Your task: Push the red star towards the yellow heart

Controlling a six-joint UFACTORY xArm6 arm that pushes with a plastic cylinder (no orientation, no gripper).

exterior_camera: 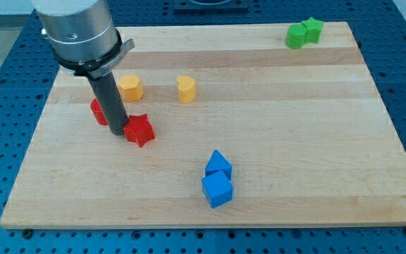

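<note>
The red star [139, 130] lies on the wooden board's left part. My tip [116, 132] stands right at the star's left side, touching or nearly touching it. The yellow heart [186, 89] lies up and to the right of the star, a short way off. Another red block [99, 112] sits behind the rod at its left, partly hidden. A yellow hexagon-like block [130, 87] lies above the star, left of the heart.
Two blue blocks, one pointed [218, 165] and one cube [217, 190], sit together at the lower middle. Two green blocks [304, 32] sit at the board's top right corner. The board's left edge [34, 141] is near the rod.
</note>
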